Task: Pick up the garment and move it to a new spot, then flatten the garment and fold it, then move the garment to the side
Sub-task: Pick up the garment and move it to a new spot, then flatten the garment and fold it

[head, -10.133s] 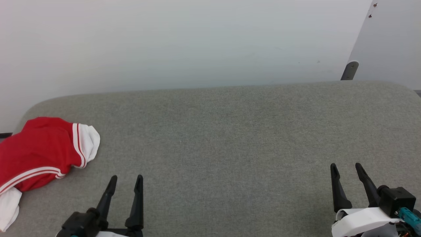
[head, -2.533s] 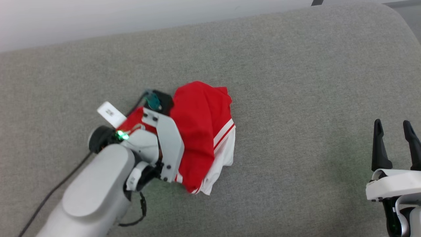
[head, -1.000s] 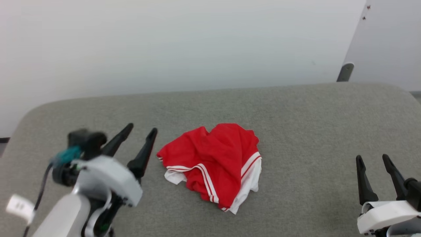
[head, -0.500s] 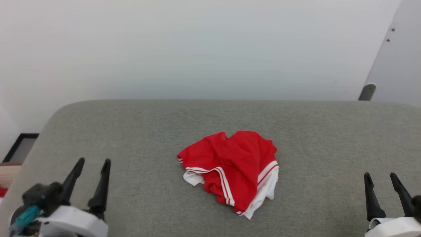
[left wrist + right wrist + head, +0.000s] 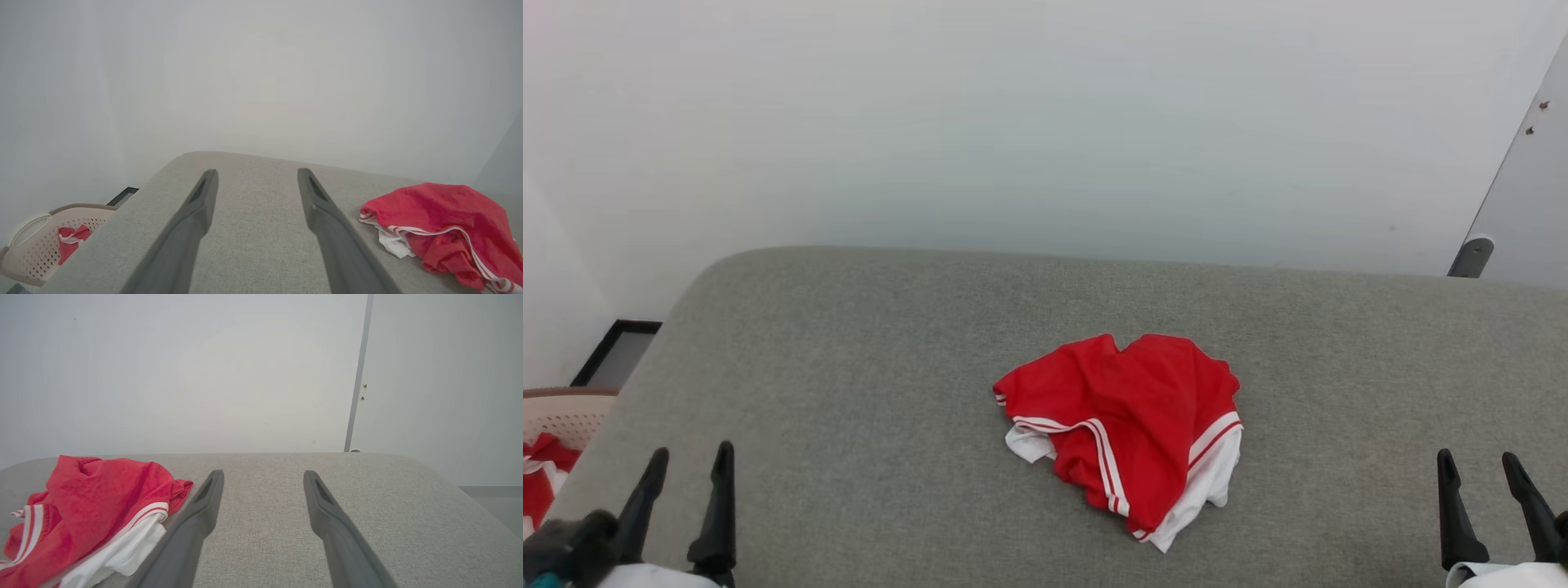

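Note:
The garment, bright red with white sleeve ends and double white stripes, lies crumpled in a heap near the middle of the grey cushioned surface. It also lies at the right in the left wrist view and at the left in the right wrist view. My left gripper rests open at the lower left, well clear of the cloth. My right gripper stands open at the lower right, also apart from it. Both hold nothing.
A beige perforated basket with a smaller red-and-white cloth stands on the floor off the surface's left end. A pale wall rises behind the surface. A grey panel edge stands at the back right.
My left gripper let go of the garment near the middle and drew back to the lower left. The camera has lifted and shifted, bringing the basket into view. The garment lies still.

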Robot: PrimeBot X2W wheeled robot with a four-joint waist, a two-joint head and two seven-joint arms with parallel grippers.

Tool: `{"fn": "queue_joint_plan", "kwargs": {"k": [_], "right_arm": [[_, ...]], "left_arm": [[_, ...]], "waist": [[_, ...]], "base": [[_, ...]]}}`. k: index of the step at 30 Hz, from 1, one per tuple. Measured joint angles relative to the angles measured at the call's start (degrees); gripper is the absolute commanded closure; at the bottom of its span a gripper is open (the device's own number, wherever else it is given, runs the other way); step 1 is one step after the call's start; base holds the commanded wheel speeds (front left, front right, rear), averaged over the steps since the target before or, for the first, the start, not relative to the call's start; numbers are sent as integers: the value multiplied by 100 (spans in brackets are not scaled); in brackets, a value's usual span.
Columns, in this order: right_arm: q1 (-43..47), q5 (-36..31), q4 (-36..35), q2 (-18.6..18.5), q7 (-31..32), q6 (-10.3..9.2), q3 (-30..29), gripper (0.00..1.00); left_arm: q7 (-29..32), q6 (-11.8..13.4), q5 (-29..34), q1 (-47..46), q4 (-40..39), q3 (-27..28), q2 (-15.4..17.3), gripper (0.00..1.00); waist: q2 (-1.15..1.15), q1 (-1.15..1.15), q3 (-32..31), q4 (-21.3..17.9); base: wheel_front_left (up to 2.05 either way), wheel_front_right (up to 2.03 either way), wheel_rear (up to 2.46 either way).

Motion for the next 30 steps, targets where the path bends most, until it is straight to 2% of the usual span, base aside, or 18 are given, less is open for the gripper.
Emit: {"fn": "queue_joint_plan", "kwargs": {"k": [14, 20, 30], "right_arm": [[54, 16, -21, -7, 4, 0, 19, 0], [46, -13, -80, -24, 111, 0, 211, 0], [-246, 348, -287, -257, 934, 0, 870, 0]], "left_arm": [[-14, -200, 210, 126, -49, 368, -289, 0], [-14, -205, 225, 120, 31, 447, -413, 0], [-15, -151, 353, -23, 129, 436, -677, 0]], "waist": [[0, 0, 59, 48], [0, 0, 110, 87], [0, 0, 257, 437]], "base": [[0, 0, 0], [0, 0, 0], [0, 0, 0]]}}
